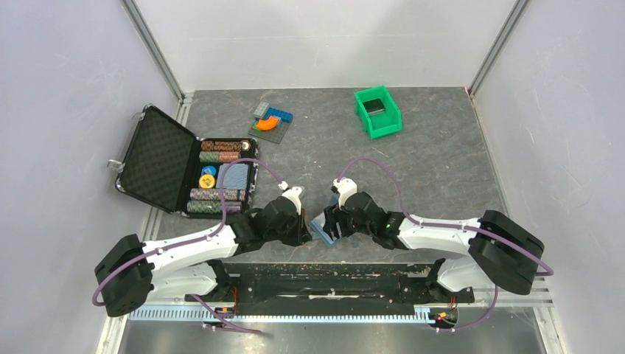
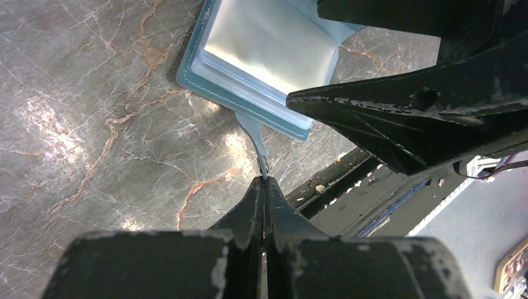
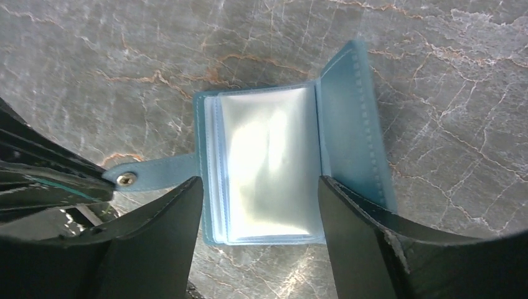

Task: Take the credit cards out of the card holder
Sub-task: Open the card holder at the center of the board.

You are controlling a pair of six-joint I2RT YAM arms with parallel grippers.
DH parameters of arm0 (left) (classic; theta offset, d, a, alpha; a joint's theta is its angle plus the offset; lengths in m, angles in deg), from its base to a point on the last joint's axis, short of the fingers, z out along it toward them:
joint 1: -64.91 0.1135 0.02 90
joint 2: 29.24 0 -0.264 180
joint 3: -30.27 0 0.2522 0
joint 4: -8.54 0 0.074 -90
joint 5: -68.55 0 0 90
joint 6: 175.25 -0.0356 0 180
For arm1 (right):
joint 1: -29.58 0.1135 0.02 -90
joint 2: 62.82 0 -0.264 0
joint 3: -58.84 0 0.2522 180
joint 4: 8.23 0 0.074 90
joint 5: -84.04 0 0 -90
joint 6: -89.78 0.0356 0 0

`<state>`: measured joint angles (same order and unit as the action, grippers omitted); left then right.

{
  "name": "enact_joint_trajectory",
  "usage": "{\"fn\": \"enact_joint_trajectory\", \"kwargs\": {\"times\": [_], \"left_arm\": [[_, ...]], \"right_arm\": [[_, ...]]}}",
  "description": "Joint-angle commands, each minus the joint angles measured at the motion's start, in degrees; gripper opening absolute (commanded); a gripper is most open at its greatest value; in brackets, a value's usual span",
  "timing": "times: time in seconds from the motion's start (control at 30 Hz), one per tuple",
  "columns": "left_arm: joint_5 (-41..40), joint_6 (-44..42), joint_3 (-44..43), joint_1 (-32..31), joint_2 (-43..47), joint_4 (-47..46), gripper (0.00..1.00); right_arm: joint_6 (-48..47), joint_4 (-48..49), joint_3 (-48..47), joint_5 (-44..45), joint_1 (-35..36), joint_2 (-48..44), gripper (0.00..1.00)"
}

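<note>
The teal-blue card holder [image 3: 348, 124] lies open on the grey table near the front edge, showing a stack of glossy clear sleeves [image 3: 268, 168]. It also shows in the top view [image 1: 322, 230] and the left wrist view [image 2: 249, 62]. My left gripper [image 2: 264, 179] is shut on the holder's snap strap [image 3: 149, 174], to the holder's left. My right gripper [image 3: 260, 182] is open just above the holder, one finger on each side of the sleeve stack. I see no dark credit cards in the sleeves; glare hides what they contain.
An open black foam-lined case [image 1: 158, 158] with poker chips sits at the far left. Toy blocks [image 1: 271, 122] lie at the back centre. A green bin [image 1: 378, 112] at the back right holds a dark flat thing. The black arm-mount rail [image 1: 332, 284] runs along the front edge.
</note>
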<state>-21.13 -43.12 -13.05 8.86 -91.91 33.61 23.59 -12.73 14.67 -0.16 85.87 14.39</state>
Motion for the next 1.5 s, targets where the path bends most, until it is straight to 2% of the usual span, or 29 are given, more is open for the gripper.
{"fn": "enact_joint_trajectory", "kwargs": {"times": [0.0, 0.13, 0.47, 0.7, 1.0, 1.37, 1.47], "left_arm": [[-2.07, 1.11, 1.07, -0.01, 1.59, 0.16, 0.02], [-2.41, 0.97, 1.41, -0.01, 1.68, 0.72, 0.02], [-3.22, 1.29, 2.28, 0.0, 2.91, 1.41, 0.02], [-3.58, 1.2, 2.15, 0.02, 2.28, 1.51, 0.02], [-3.79, 1.03, 2.11, 0.0, 2.4, 2.05, 0.02], [-3.79, 1.03, 2.24, -0.02, 2.37, 1.96, 0.02], [-3.67, 1.03, 2.17, 0.01, 2.35, 1.96, 0.02]], "right_arm": [[-4.21, 1.99, -0.89, -2.26, -0.48, 1.8, 0.74], [-5.41, 1.5, -0.97, -1.27, -0.47, 3.46, 0.76], [-4.97, 0.15, -0.75, 4.17, -0.33, 4.68, 0.73], [-2.64, 0.13, 1.0, 6.56, -0.36, 0.84, 0.56], [-1.27, -2.59, 1.5, 10.65, -0.38, -2.77, 0.62], [-1.7, -6.02, 1.5, 14.98, -0.48, -4.71, 0.49], [-0.93, -8.92, 0.7, 16.91, -0.91, -5.1, 0.49]]}}
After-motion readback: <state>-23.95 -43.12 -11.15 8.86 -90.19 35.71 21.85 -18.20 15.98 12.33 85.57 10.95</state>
